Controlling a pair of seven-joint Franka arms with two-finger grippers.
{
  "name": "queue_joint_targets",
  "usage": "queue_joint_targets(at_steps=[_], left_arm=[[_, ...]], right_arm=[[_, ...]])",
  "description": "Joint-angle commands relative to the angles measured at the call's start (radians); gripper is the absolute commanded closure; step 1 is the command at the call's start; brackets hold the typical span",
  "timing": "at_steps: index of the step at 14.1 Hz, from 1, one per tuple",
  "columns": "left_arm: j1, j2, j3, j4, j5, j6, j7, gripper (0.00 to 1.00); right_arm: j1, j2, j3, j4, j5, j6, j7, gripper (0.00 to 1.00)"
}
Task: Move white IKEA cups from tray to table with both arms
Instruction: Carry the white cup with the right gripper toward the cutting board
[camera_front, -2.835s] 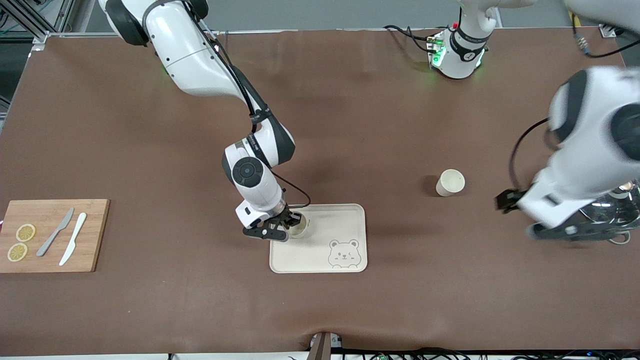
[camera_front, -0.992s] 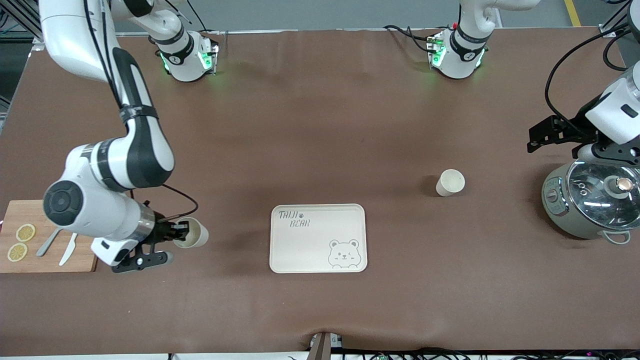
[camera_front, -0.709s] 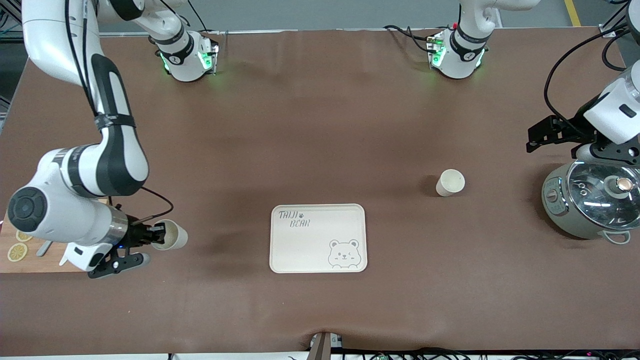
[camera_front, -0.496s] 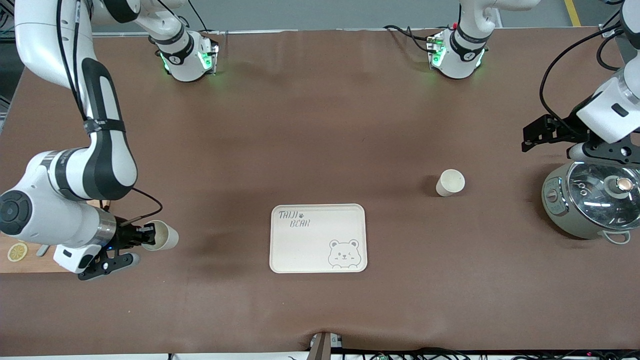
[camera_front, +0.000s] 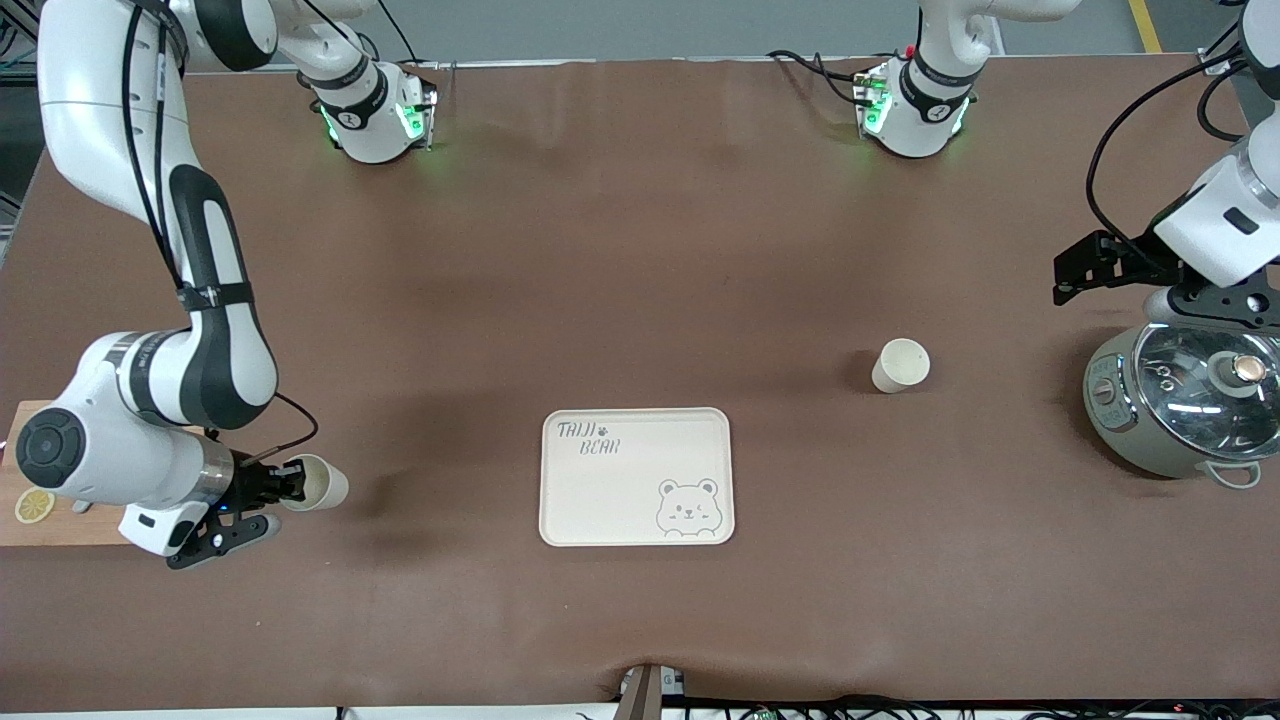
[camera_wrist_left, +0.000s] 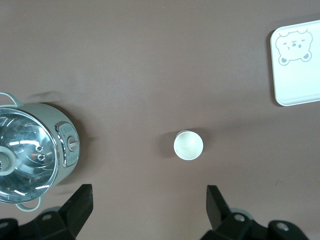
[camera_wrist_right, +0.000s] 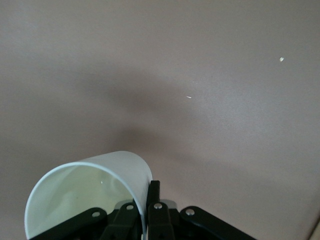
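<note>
One white IKEA cup (camera_front: 318, 483) hangs tilted over the bare table between the cutting board and the bear tray. My right gripper (camera_front: 285, 487) is shut on its rim. In the right wrist view one finger sits inside the cup (camera_wrist_right: 87, 192) and one outside, with the right gripper (camera_wrist_right: 146, 210) pinching the wall. The second white cup (camera_front: 901, 365) stands upright on the table, between the tray and the pot. My left gripper (camera_front: 1068, 278) hangs open and holds nothing, over the table beside the pot. In the left wrist view this cup (camera_wrist_left: 188, 145) lies ahead of the spread left gripper (camera_wrist_left: 148, 207).
The cream bear tray (camera_front: 637, 476) lies mid-table with nothing on it. A grey-green pot with a glass lid (camera_front: 1180, 400) stands at the left arm's end. A wooden cutting board (camera_front: 55, 528) with lemon slices sits at the right arm's end, partly hidden by the right arm.
The right arm has carried the cup away from the tray toward the cutting board end, its grip unchanged. The left arm has shifted and risen above the pot.
</note>
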Motion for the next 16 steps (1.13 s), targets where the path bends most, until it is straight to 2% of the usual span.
queue_joint_targets(at_steps=[1,16], left_arm=[[0.008,-0.007,-0.001,0.000,0.020,0.006,0.018,0.00],[-0.002,-0.010,-0.007,0.000,0.019,0.014,0.112,0.00]], right_arm=[[-0.013,-0.003,0.014,-0.036,0.016,0.039,-0.030,1.00],[-0.026,0.086,0.014,-0.036,0.016,0.166,-0.055,1.00]])
